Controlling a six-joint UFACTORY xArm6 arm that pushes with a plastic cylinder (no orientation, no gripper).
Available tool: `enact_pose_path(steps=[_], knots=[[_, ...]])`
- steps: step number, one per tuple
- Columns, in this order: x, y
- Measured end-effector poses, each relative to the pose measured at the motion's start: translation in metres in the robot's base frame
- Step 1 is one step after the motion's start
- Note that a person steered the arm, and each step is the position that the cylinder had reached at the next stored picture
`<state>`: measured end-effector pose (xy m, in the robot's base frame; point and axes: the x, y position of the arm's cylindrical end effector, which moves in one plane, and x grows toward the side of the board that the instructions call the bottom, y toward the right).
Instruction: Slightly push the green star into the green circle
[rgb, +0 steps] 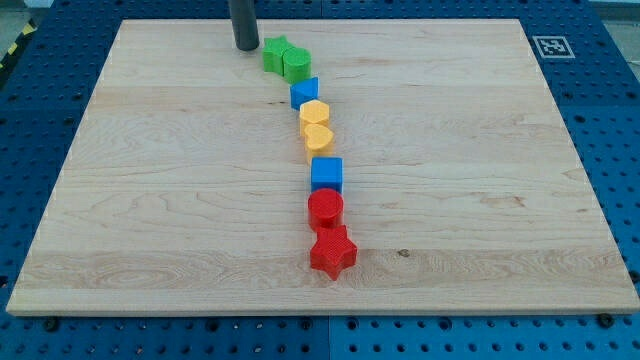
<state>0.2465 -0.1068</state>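
Tip: my tip (245, 46) is a bare rod, nothing to clench or release, just left of the green star (275, 55).
Star: touching the green circle (297, 64) on its right.
Handling: probably light, stiff, slides easily; nudge its left face.

Single high oblique view, whole board (150, 200)

My tip (245, 47) rests on the counter (150, 200) just left of the green star (274, 54), which touches the green circle (296, 64).
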Motion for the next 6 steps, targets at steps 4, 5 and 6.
enact_pose_path(steps=[4,5,6], knots=[[0.012,-0.001],[0.012,0.015],[0.012,0.039]])
